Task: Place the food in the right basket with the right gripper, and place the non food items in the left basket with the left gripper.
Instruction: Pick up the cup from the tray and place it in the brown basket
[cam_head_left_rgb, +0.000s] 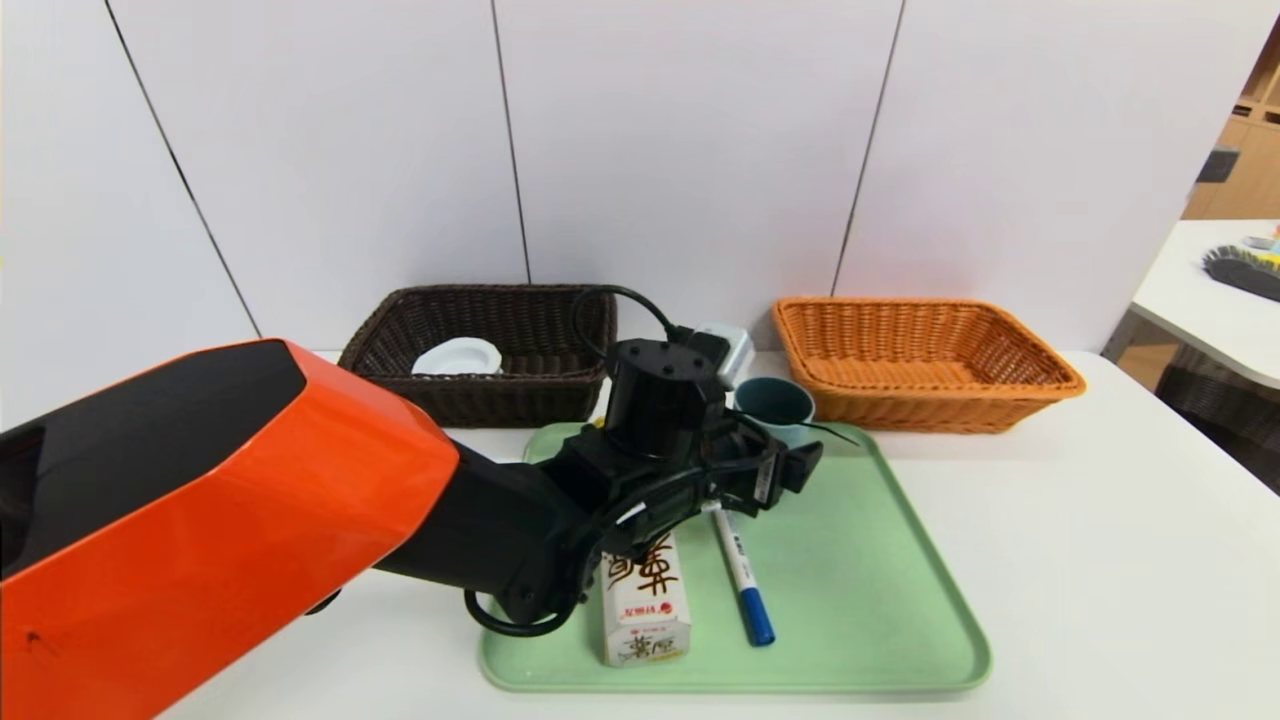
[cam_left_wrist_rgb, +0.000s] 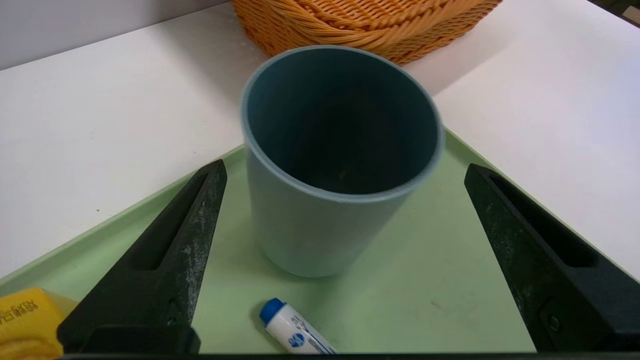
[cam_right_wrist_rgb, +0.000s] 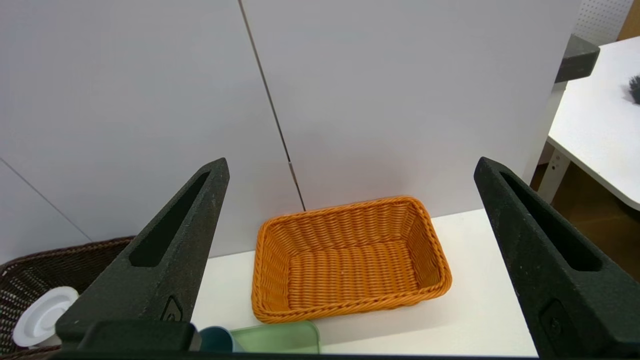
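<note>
Cup (cam_left_wrist_rgb: 330, 200) is the thing before me: a dusty-blue plastic cup standing upright at the far corner of the green tray (cam_head_left_rgb: 880, 600), near the orange-tan basket (cam_head_left_rgb: 925, 365). My left claw (cam_left_wrist_rgb: 345, 200) is spread as wide as it goes, one finger (cam_left_wrist_rgb: 165, 270) to each side of the cup and neither touching it; it has hold of nothing.

Next to the cup, toward me on the tray, lies the white marker (cam_head_left_rgb: 742, 575) with its blue cap pointing my way. Farther from the cup, on the tray's near left part, lies the long yellow-and-white chip carton (cam_head_left_rgb: 646, 605), partly hidden under my left arm.

Beyond the cup and to its right, the orange-tan basket sits on the white worktop (cam_head_left_rgb: 1100, 560), just off the tray's far edge, with only bare weave showing inside it. To the cup's left at the back stands the dark brown basket (cam_head_left_rgb: 480, 350), and in it lies the translucent white round roll-like piece (cam_head_left_rgb: 457, 357).

My right claw (cam_right_wrist_rgb: 350, 260) hangs high above the worktop, well apart from the cup, looking out over the orange-tan basket; it too is opened fully and carries nothing.
</note>
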